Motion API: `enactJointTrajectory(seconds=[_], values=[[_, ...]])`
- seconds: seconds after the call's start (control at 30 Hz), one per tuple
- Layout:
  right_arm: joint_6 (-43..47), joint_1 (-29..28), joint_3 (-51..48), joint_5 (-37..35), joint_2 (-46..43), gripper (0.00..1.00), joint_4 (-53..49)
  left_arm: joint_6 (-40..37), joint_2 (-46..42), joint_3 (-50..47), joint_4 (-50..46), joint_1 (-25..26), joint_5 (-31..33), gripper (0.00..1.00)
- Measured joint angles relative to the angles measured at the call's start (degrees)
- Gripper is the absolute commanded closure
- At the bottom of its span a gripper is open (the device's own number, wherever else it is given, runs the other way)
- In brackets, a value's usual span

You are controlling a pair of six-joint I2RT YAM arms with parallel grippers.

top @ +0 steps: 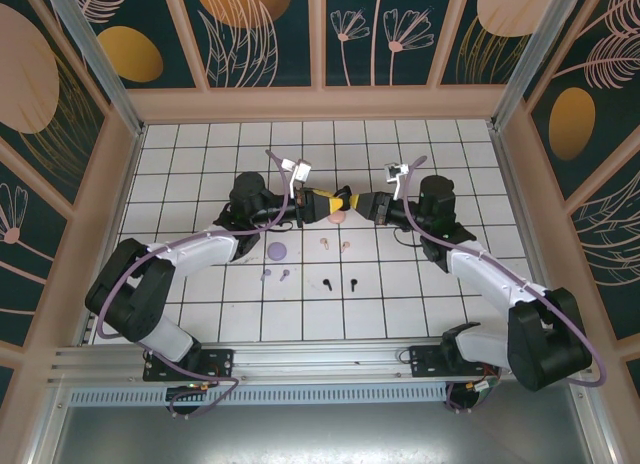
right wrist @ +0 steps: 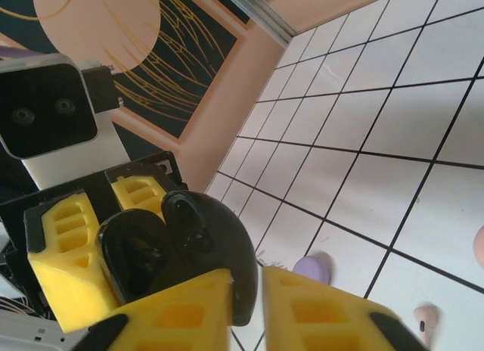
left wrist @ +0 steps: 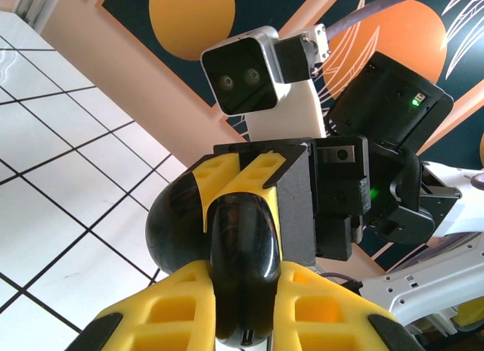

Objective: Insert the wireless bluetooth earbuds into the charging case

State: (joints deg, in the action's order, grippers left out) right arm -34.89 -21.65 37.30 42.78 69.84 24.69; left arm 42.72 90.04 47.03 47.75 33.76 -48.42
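Left arm [top: 190, 249] reaches in toward the centre of the white tiled table [top: 200, 154]. A round lilac case [top: 277, 251] lies on the table below and left of the left jaws. The lilac earbuds [top: 265, 276] are further below it, two side by side. The left jaws are pressed tight, with yellow fingers [left wrist: 318, 313] clamping the body of the black charging case [left wrist: 242, 275]. The case is held up off the table, between the two sets of jaws. Its lid is open, and the hollow shows in the right wrist view [right wrist: 174, 237].

The pink case [top: 337, 217] is on the table just below where the jaws meet. The pink earbuds [top: 324, 244] are a little below that. The black earbuds [top: 327, 283] are lower still, two apart, well clear of both jaws. All six buds lie on the table.

The right jaws face the left jaws head-on. Their yellow fingers [right wrist: 325, 313] are nearly together, pinching the rim of the black case lid. Right arm [top: 470, 259] bends in from the right. In the right wrist view the lilac case [right wrist: 311, 268] and one pink bud [right wrist: 425, 317] lie on the tiles beyond the fingers.
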Motion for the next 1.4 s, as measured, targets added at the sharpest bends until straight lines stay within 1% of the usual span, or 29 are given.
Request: enactJointTrajectory(seconds=[0.13, 0.3, 0.33, 0.47, 0.53, 0.63, 0.73, 0.83, 0.97, 1.07, 1.2, 1.4], values=[[0.1, -0.1, 0.0, -0.1, 0.0, 0.99, -0.1, 0.0, 0.0, 0.0, 0.0, 0.0, 0.4, 1.0], [0.2, -0.1, 0.0, -0.3, 0.0, 1.0, -0.1, 0.0, 0.1, 0.0, 0.0, 0.0, 0.7, 1.0], [0.2, -0.1, 0.1, -0.3, 0.0, 1.0, -0.2, 0.0, 0.1, 0.0, 0.0, 0.0, 0.7, 0.96], [0.7, -0.1, 0.3, -0.9, 0.1, 1.0, -1.4, 0.1, 0.6, 0.0, -0.1, 0.2, 1.8, 0.55], [1.6, -0.2, 0.9, -1.4, 0.3, 1.0, -2.9, -0.5, 0.7, 0.0, -1.0, 0.5, 3.0, 0.43], [4.3, -0.2, 3.1, -3.4, 0.8, 1.0, -6.7, -2.6, 0.6, 0.0, -4.5, 0.7, 6.4, 0.3], [8.2, -0.2, 5.9, -6.1, 1.4, 1.0, -11.7, -6.4, -0.1, 1.2, -12.1, 0.7, 9.5, 0.23], [12.4, -0.2, 8.3, -8.7, 2.0, 1.0, -16.3, -11.5, -0.8, 4.9, -21.2, 0.7, 11.2, 0.2], [18.3, -0.1, 11.8, -11.6, 4.1, 1.0, -22.2, -20.6, -1.7, 14.7, -35.4, 0.6, 11.8, 0.17], [22.8, -0.1, 14.4, -13.0, 5.9, 1.0, -26.1, -27.0, -1.9, 21.2, -43.4, 0.1, 11.2, 0.17], [28.8, -0.1, 18.8, -13.4, 8.7, 1.0, -31.6, -34.2, -0.8, 28.7, -53.9, -2.0, 8.7, 0.21], [36.7, -0.1, 24.4, -12.6, 12.3, 1.0, -38.7, -44.1, 6.5, 40.3, -69.2, -5.9, 3.4, 0.33]])
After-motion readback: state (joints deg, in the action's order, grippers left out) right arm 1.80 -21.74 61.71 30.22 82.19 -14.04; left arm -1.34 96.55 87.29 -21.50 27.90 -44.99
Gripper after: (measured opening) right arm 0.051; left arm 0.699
